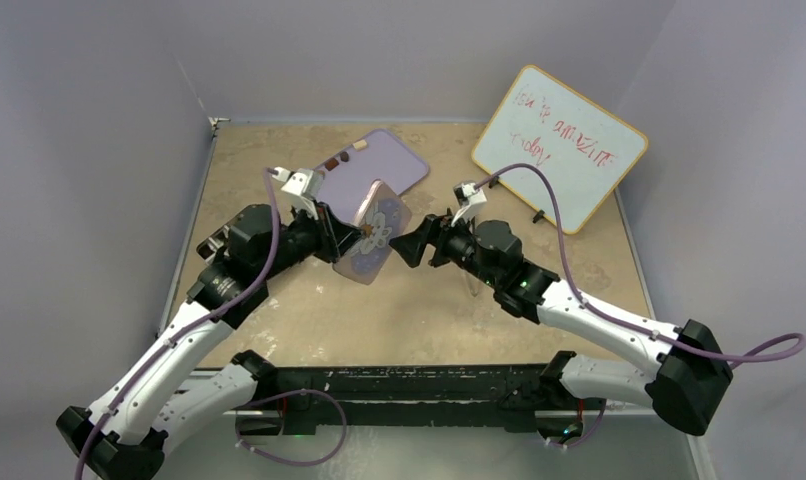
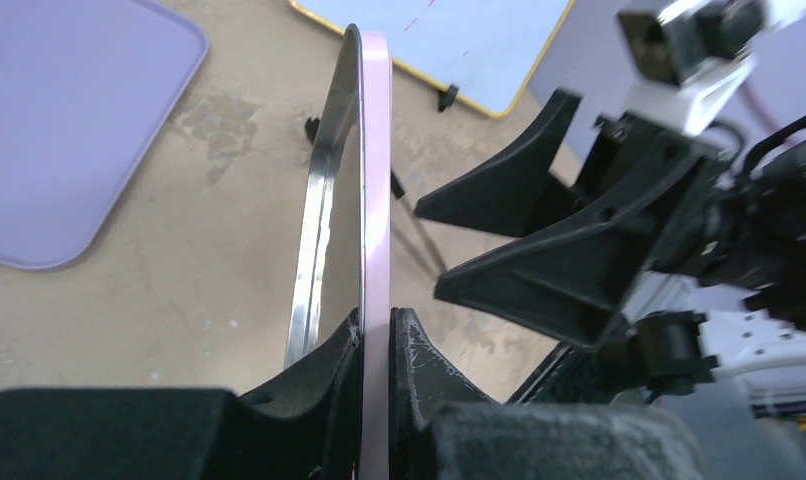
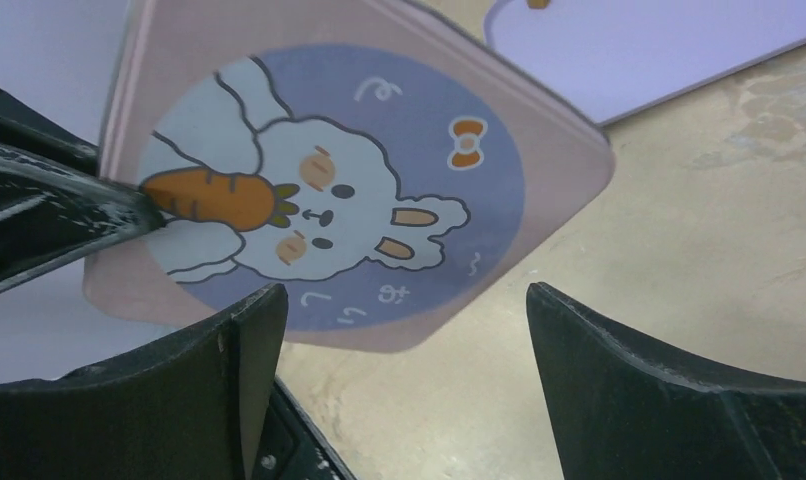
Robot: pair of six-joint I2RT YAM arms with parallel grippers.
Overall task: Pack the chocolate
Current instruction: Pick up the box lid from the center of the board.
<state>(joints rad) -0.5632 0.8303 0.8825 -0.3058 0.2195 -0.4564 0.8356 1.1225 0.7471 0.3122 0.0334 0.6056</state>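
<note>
Gripping pink bunny lid (image 3: 359, 190) on edge with left gripper (image 2: 377, 330) mid-worktop, right gripper (image 3: 404, 330) spread wide just beside it. Spotted chocolate (image 1: 346, 157) only on lilac tray (image 1: 389, 165) near far edge. Probably a lid handover next, needing a square close on its free rim.

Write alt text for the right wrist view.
A pink lid printed with a cartoon rabbit holding a carrot fills the view, pinched at its left edge by the left tool. The right tool stands open in the foreground; a lilac tray lies on the beige table behind.

Pink rabbit-print lid (image 3: 359, 200), right gripper (image 3: 404, 296) spread, maybe chocolate (image 3: 539, 3)
</note>
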